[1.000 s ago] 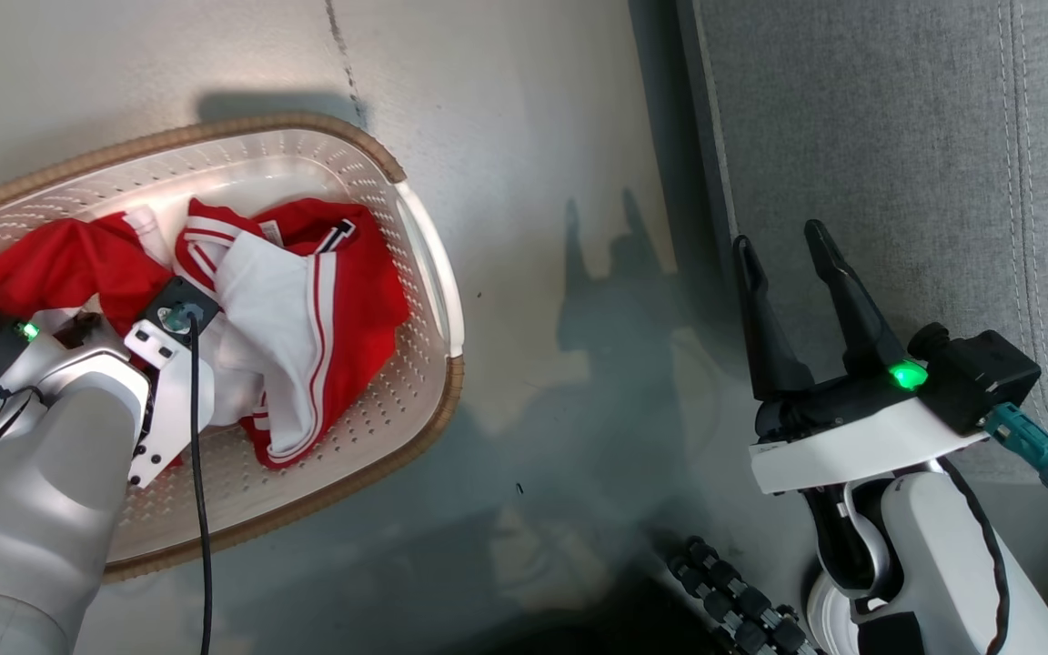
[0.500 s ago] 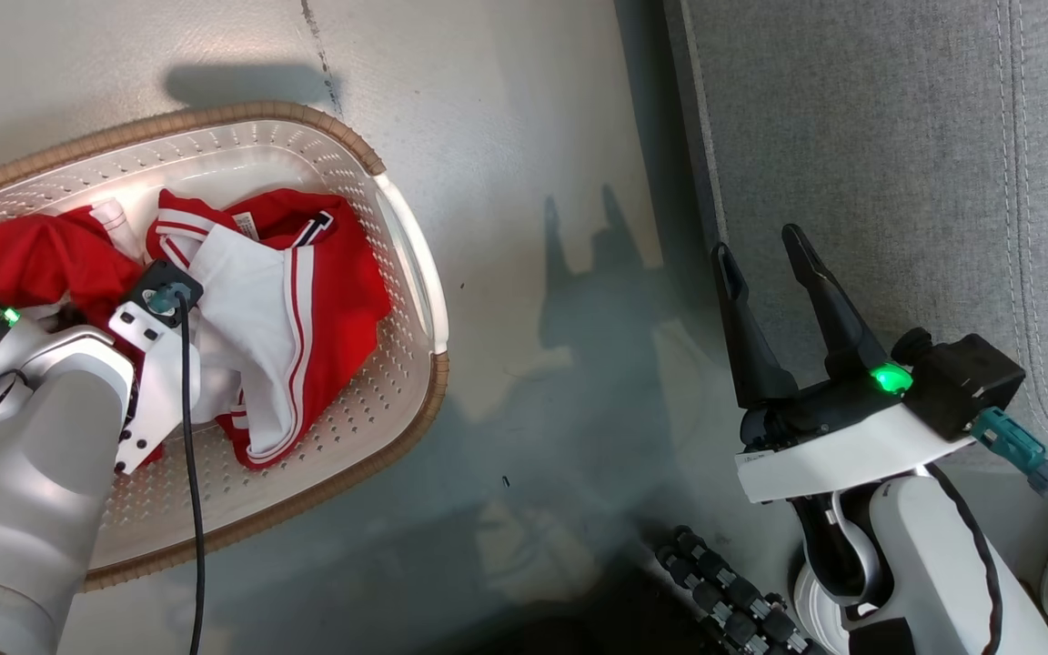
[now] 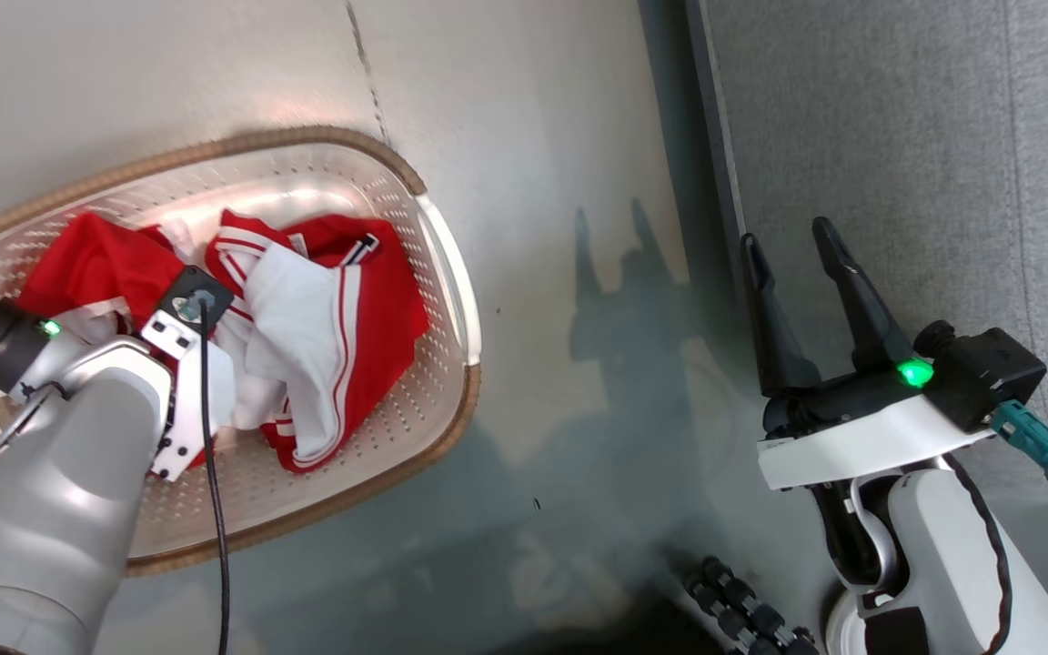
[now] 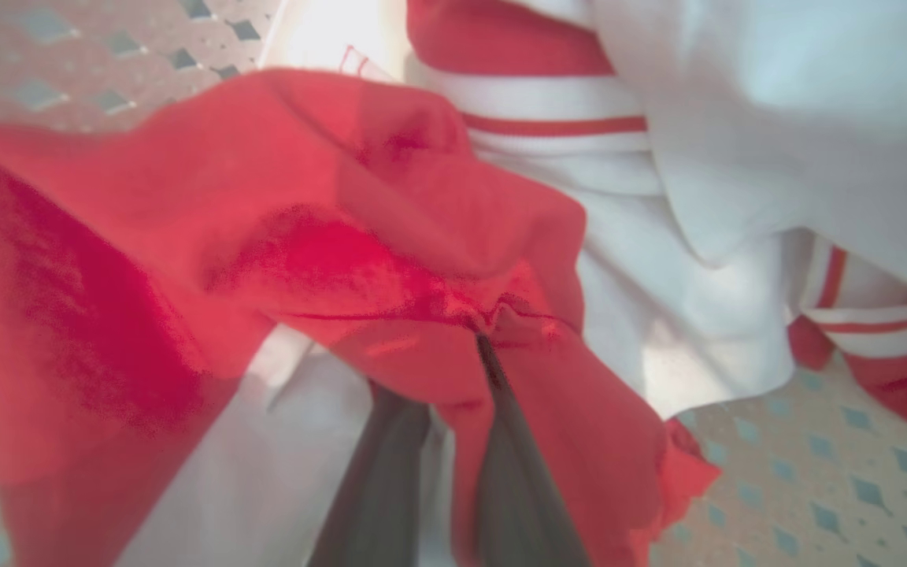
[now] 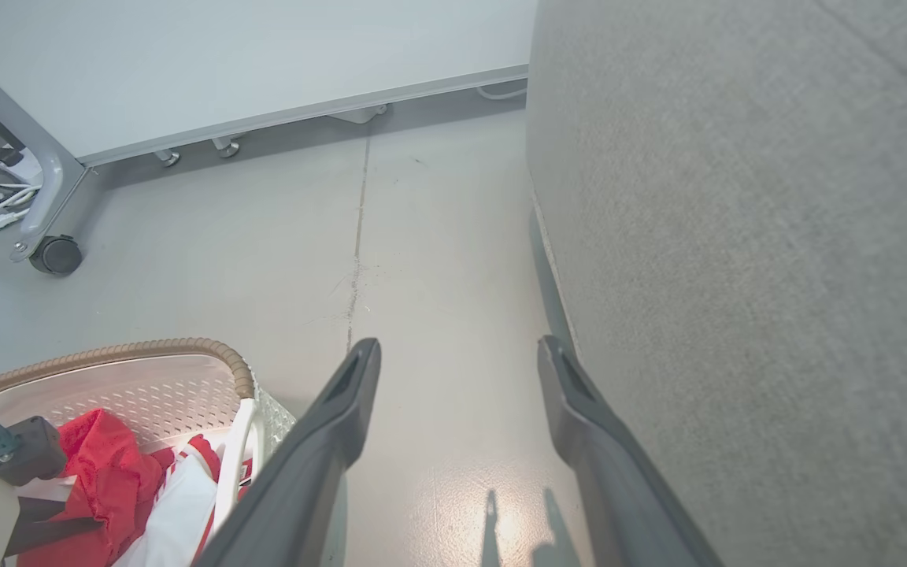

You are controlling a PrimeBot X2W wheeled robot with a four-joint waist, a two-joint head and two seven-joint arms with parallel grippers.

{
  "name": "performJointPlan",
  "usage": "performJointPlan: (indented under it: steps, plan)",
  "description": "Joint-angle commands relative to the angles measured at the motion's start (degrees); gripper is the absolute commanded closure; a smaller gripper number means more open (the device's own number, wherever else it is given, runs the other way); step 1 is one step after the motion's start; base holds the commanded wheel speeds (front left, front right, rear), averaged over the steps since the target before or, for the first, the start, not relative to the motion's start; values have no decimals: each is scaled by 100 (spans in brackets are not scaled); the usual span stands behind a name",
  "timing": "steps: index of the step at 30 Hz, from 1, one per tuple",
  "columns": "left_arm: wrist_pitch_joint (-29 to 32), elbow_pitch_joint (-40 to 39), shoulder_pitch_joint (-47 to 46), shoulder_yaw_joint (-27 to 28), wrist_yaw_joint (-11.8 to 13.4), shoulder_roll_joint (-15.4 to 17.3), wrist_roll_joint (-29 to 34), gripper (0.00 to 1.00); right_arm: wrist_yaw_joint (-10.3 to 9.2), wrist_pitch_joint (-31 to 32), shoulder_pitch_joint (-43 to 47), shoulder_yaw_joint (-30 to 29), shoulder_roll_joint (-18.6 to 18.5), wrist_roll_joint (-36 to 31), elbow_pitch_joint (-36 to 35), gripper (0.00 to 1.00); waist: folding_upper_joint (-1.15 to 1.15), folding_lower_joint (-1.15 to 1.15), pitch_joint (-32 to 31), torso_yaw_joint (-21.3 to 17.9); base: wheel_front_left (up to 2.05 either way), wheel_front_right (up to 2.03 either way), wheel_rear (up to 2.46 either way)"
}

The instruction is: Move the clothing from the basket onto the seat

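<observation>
- On the floor [image 3: 533,136], left of the seat [image 3: 897,136], stands the basket [image 3: 306,138], apart from the seat with a strip of bare floor between them
- Clothing [image 3: 378,300]: all inside the basket; the plain red garment [image 3: 96,264] lies at the left, and the red-and-white garment [image 3: 306,309] lies beside it, touching it
- Left gripper [image 4: 453,378]: lowered into the basket, fingers [image 4: 516,488] closed on a pinched fold of the plain red garment — the fabric drapes over the left fingertip only
- Right gripper [image 3: 786,235]: fingers spread apart, nothing held; it hovers at the seat's left edge, with floor visible between the fingers in the right wrist view
- Wheeled partition panel [image 5: 225,55]: stands on the floor beyond the basket
</observation>
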Motion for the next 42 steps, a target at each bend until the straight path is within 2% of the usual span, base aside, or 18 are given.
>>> performJointPlan:
  steps: [1, 4, 13, 21, 30, 38, 42]
  plan:
    - [-56, 4, 76, -14, 6, -5, -28, 100, 1, -23, -61, -54, -31, -55, 2, 0, 0, 0, -199, 97, 0, 0, 0]
    - [-369, -8, 151, -39, 128, -141, -64, 100, 1, -23, -17, -117, -29, -133, 54, 0, 0, 0, -498, 188, 0, 0, 0]
    - [-766, 0, 602, -79, 112, -607, -266, 100, 1, -23, 190, -326, -31, -458, 250, 0, 0, 0, -1554, 556, 0, 0, 0]
    - [-1387, -12, 1014, -133, 136, -1019, -447, 100, 1, -23, 651, -682, -35, -622, 416, 0, 0, 0, -2811, 1117, 0, 0, 0]
    - [-2274, -290, 1381, -102, 211, -1153, -805, 100, 1, -23, 1111, -828, -36, -822, 593, 0, 0, 0, -4054, 1545, 0, 0, 0]
    - [-2442, -1305, 1611, 86, 363, -1158, -1509, 100, 1, -23, 1454, -918, -36, -893, 679, 0, 0, 0, -4748, 1741, 0, 0, 0]
    - [-2441, -2527, 1798, 395, 606, -1160, -1753, 100, 1, -23, 1640, -952, -35, -839, 691, 0, 0, 0, -5034, 1777, 0, 0, 0]
